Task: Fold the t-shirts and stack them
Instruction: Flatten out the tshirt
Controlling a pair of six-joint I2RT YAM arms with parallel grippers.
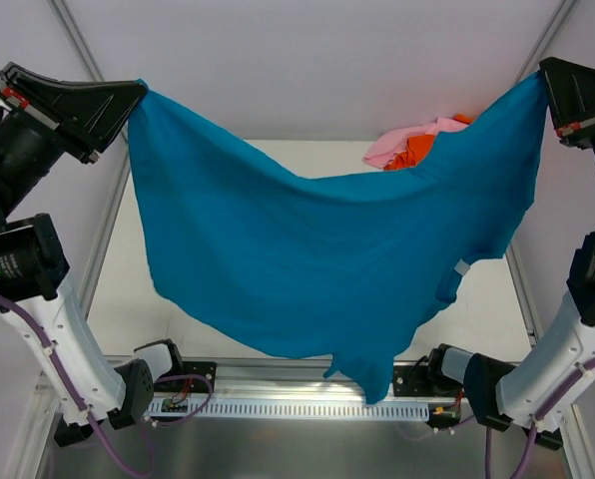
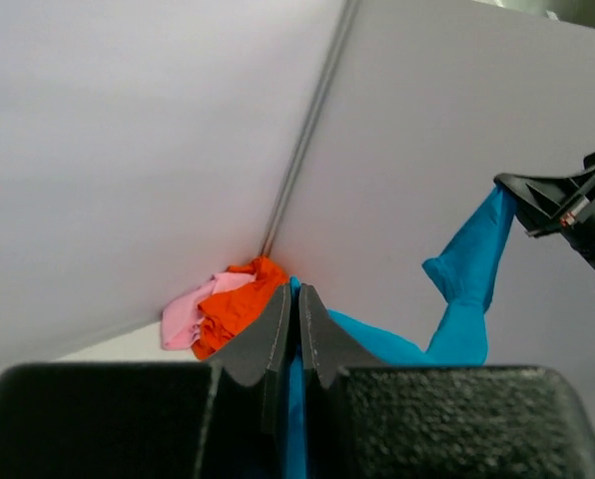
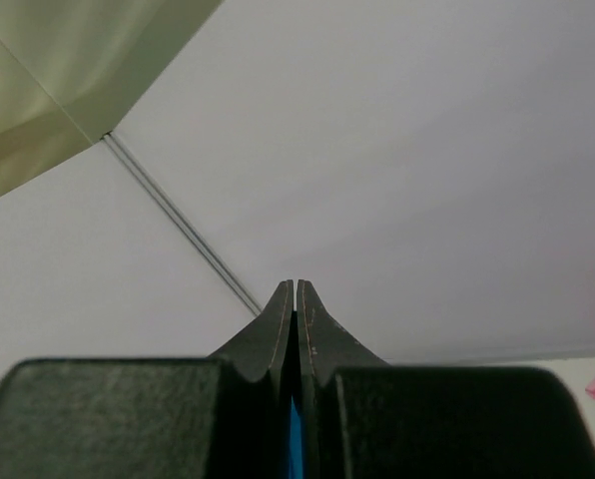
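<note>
Teal t-shirt (image 1: 307, 259): held up in the air, spread wide, long axis running left to right across the workspace. Top edge sags in the middle. Lower hem and one sleeve droop toward the near edge, above the arm bases. Small white tag (image 1: 461, 267) shows on the right half.

Left pincer (image 1: 138, 90): clenched on the shirt's upper left corner. The left wrist view shows teal cloth pinched between the closed fingers (image 2: 278, 329).

Right pincer (image 1: 543, 78): clenched on the upper right corner, with a sliver of teal visible between its fingers in its own view.

Both pincers are high and well apart. The cloth lies inward and below each, so neither arm is nearer.

Orange t-shirt (image 1: 424, 150) and pink t-shirt (image 1: 402, 140): crumpled together at the far right of the counter (image 1: 307, 150), behind the hanging cloth.

Judgement: laying the shirt flat depends on lowering both corners evenly, short of that heap.
</note>
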